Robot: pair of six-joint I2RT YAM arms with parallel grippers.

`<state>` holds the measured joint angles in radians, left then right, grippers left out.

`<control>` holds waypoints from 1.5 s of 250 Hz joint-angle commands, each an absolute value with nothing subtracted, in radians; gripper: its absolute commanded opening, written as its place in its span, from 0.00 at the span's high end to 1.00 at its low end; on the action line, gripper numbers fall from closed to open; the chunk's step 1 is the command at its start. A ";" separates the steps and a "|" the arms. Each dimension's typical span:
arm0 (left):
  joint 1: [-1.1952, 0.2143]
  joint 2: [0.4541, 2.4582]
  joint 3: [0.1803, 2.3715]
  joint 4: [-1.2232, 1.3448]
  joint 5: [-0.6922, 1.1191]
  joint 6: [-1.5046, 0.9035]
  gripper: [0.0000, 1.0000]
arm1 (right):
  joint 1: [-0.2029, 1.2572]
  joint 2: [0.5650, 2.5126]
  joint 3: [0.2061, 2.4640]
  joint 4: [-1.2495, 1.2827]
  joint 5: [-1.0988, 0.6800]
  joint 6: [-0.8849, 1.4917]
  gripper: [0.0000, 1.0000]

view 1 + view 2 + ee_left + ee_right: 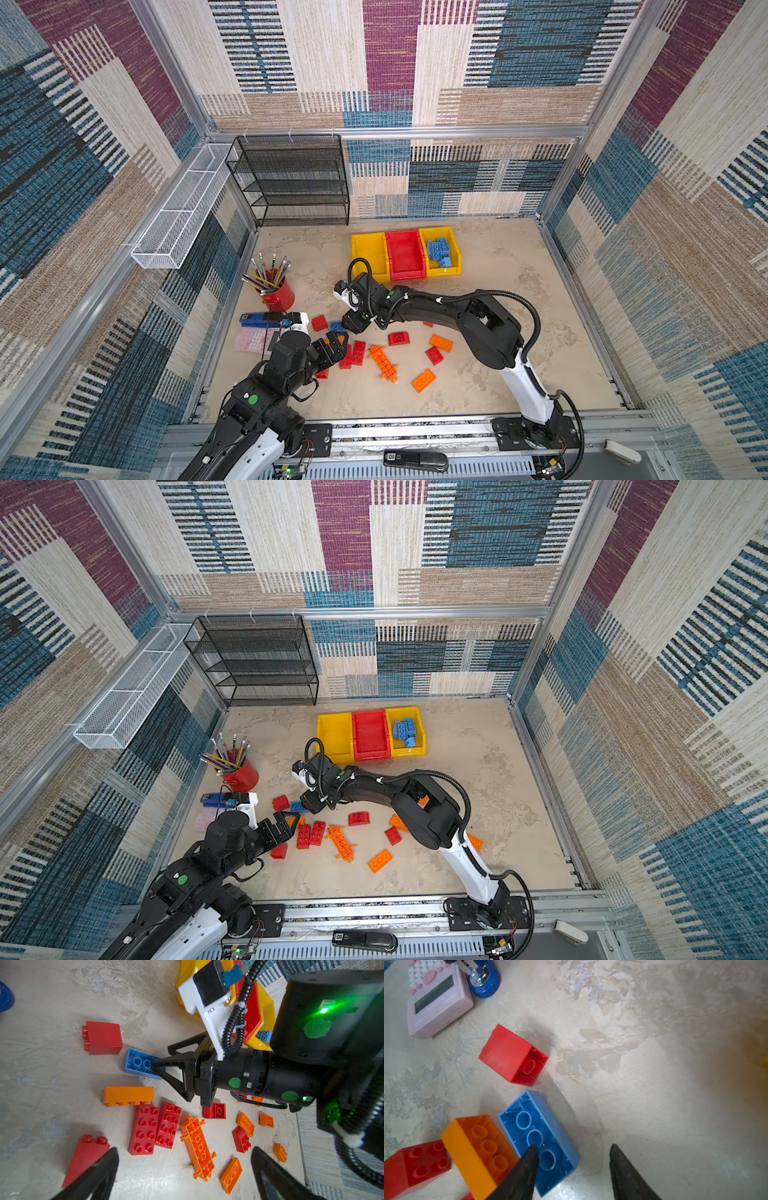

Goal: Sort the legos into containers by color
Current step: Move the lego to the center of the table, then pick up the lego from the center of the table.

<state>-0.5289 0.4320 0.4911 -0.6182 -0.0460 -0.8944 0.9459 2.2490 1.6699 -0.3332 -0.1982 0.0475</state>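
Tips of right gripper [573, 1146] spread astride wall of glossy blue brick [536, 1121] (hollow underside up); left gripper [185, 1149] splayed.

bins [405, 253]: 3 | loose blue brick [542, 1136] at right fingers [525, 1172]: 1 | red bricks [143, 1129]: about 7 | orange pieces [128, 1096]: about 7

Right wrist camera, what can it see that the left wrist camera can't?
Only the right wrist view shows the pink calculator. Only the left wrist view shows the bins, the long orange plate and the open left gripper. Both show the upside-down blue brick, the red brick next to it, the orange brick, and the right gripper, open, with one finger over the blue brick.
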 commanded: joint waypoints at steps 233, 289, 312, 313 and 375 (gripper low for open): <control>-0.529 0.421 0.521 -0.631 -0.068 -0.871 0.00 | 0.882 2.116 1.585 -0.365 -0.069 0.052 0.51; -0.529 0.425 0.528 -0.633 -0.073 -0.867 0.00 | 0.882 2.124 1.597 -0.375 -0.110 0.032 0.42; -0.529 0.423 0.526 -0.634 -0.074 -0.867 0.00 | 0.882 2.154 1.642 -0.376 -0.125 0.028 0.41; -0.529 0.423 0.526 -0.634 -0.074 -0.867 0.00 | 0.882 2.156 1.644 -0.376 -0.125 0.029 0.41; -0.529 0.427 0.520 -0.632 -0.077 -0.856 0.00 | 0.884 2.248 1.749 -0.401 -0.144 0.021 0.40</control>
